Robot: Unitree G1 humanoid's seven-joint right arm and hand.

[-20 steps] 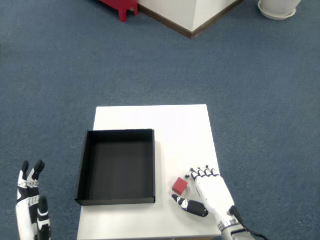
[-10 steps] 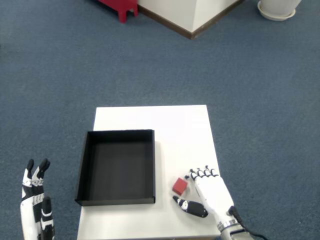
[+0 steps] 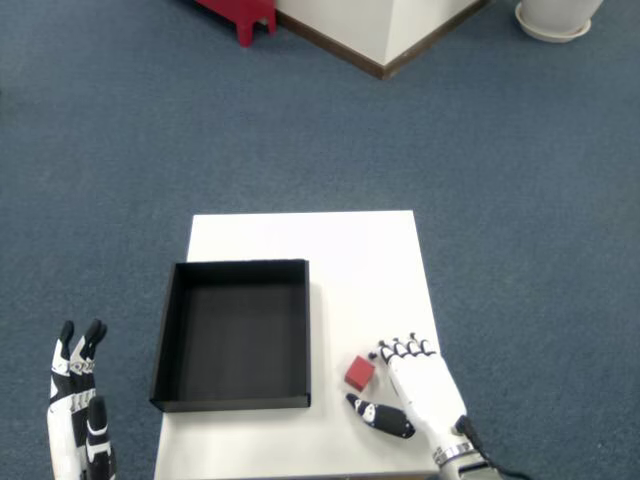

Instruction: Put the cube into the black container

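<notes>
Fingers of the right hand sit parted beside the small red cube, not gripping; grasping and moving it into the empty black rectangular container remain.

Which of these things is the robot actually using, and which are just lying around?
Part of the job: red cube, black container, right hand, white table.
Just around: red object, white pot, left hand.
</notes>
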